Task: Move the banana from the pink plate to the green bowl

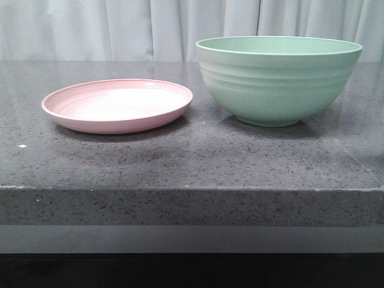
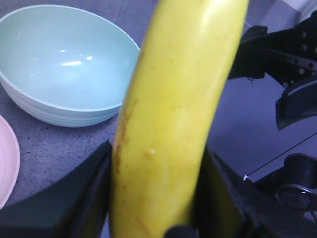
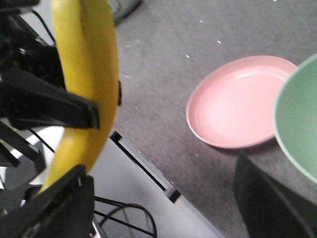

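Observation:
The banana [image 2: 173, 124] is bright yellow and fills the left wrist view, clamped between the black fingers [image 2: 74, 198] of my left gripper [image 2: 158, 198]. The green bowl [image 2: 64, 64] lies beyond it, empty as far as its inside shows. In the right wrist view the banana [image 3: 84, 64] hangs off the table's front edge, away from the pink plate [image 3: 237, 106] and bowl [image 3: 297, 114]. My right gripper [image 3: 158, 208] is open and empty. The front view shows the empty plate [image 1: 117, 105] on the left and the bowl [image 1: 279, 81] on the right, with no banana or gripper in it.
The dark speckled tabletop ends at a thick front edge [image 1: 192, 189]. A pale curtain hangs behind. Black cables and a stand [image 3: 124, 213] lie below the table's edge. Black parts of the other arm [image 2: 292, 64] are close beside the banana.

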### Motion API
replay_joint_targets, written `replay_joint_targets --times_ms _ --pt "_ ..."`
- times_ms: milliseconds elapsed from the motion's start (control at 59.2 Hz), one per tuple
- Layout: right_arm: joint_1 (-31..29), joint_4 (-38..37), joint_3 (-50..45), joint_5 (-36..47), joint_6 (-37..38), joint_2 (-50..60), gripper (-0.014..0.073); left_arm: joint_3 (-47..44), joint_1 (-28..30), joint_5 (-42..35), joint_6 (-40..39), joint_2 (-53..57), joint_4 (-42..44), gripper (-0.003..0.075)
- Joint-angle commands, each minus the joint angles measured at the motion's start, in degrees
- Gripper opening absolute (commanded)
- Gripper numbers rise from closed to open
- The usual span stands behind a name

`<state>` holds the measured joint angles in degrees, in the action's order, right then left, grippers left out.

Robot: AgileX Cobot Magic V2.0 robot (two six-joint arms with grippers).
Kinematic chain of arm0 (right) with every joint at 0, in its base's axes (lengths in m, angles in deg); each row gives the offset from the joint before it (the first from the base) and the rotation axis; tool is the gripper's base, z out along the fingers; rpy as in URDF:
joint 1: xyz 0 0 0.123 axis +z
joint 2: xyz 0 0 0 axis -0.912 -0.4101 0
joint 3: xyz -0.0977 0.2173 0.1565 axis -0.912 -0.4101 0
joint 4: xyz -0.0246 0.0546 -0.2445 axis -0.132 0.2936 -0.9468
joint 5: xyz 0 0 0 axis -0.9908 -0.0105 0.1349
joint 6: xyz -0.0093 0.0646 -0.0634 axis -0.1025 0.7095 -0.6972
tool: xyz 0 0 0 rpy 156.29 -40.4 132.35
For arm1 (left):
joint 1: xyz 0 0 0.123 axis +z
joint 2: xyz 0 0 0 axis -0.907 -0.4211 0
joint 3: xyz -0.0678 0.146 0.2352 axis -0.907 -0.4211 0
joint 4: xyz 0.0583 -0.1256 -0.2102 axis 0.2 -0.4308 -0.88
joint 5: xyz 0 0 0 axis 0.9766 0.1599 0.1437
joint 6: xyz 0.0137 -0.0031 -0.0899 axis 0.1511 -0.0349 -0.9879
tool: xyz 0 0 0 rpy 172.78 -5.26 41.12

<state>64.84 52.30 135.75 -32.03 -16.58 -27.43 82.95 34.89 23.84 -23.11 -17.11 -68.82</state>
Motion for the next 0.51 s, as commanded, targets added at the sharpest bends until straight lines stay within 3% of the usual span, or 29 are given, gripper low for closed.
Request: replay_joint_targets --times_ms 0,135,490 --pt "0.0 12.2 2.0 -2.1 -6.9 -1.7 0.0591 1.6 0.1 -2.1 0.5 1.4 -4.3 0.0241" --pt "1.1 19.8 2.2 -3.6 -12.3 -3.9 0.0591 1.6 0.1 -2.1 0.5 1.4 -5.1 0.0241" --pt "14.0 20.9 9.9 3.5 -14.8 -11.4 0.0591 1.6 0.1 -2.1 0.5 1.4 -5.1 0.0241"
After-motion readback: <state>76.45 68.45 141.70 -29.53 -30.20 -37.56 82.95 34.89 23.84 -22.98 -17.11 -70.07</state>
